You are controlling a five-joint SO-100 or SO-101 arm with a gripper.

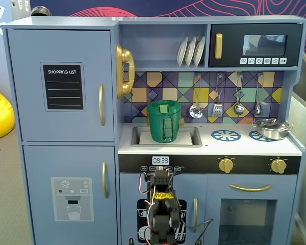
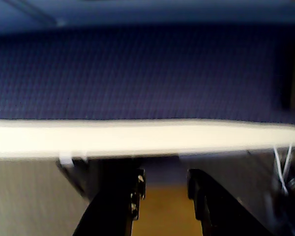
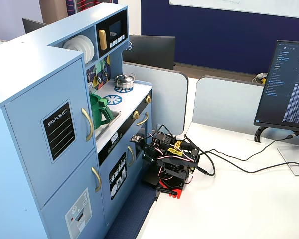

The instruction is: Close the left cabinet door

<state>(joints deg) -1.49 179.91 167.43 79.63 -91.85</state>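
light-blue left cabinet door [image 1: 61,84] sat flush, its gold handle [image 1: 101,105] upright, up and left of the folded arm's hand [image 2: 163,206], whose jaws stood narrowly apart, empty.

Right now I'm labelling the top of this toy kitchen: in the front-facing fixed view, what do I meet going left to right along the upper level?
Left cabinet door with its chalkboard → gold door handle → gold toy phone → white plates → microwave.
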